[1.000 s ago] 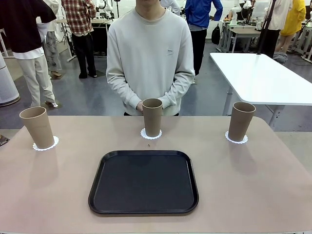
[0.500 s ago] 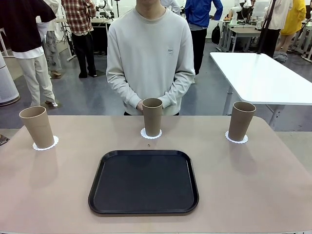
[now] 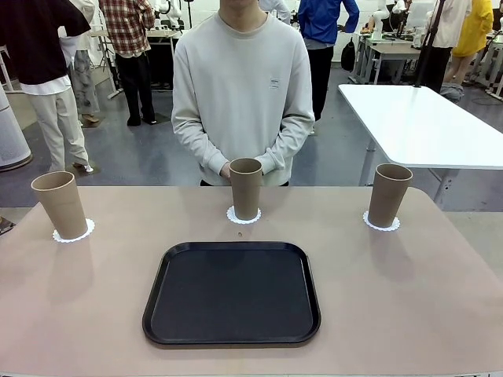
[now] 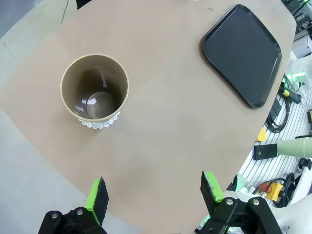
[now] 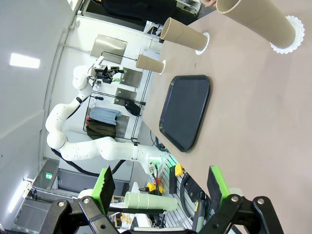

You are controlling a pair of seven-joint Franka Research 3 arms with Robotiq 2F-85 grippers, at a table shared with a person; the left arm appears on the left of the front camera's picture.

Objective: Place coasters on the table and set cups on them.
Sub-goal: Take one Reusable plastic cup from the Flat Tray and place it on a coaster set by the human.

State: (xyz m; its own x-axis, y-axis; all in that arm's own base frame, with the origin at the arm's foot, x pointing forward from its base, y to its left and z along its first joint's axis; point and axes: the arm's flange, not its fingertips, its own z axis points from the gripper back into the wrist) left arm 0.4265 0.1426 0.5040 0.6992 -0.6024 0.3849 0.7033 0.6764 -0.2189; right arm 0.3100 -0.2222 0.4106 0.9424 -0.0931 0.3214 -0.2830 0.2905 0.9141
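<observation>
Left cup [image 3: 60,203]: upright on its coaster [image 3: 74,233] near the tabletop [image 3: 393,298] left edge – unmoved over the last second
Left jaws [image 4: 152,191]: released, empty, high above that cup
Middle cup [image 3: 245,188]: on its doily [image 3: 243,217], just before the person's hands [image 3: 226,170]
Tray [image 3: 232,292]: bare, unchanged
Right cup [image 3: 388,195]: seated on its coaster [image 3: 381,225]
Right jaws [image 5: 161,184]: released, holding nothing
Meaning: nothing has shifted – the task looks complete
</observation>
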